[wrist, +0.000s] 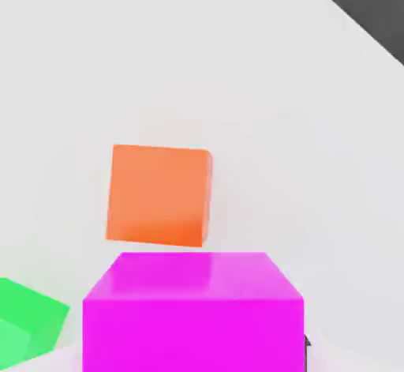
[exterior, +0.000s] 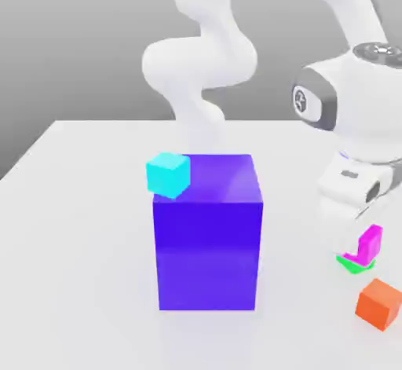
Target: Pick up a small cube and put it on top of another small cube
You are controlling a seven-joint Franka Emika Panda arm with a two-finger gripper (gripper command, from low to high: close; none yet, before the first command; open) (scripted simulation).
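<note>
The magenta cube [wrist: 193, 311] sat nearest the hand camera, seemingly held; finger state couldn't be told. It hovered just above the green cube [exterior: 353, 264], apparently unreleased, near the orange cube [exterior: 379, 303].

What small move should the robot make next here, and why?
Probably a small sideways shift of the robot's hand toward the green cube. The magenta cube sits right under the hand, but in the hand view the green cube lies off to one side of it, not squarely beneath, so lowering now would likely land off-centre.
</note>
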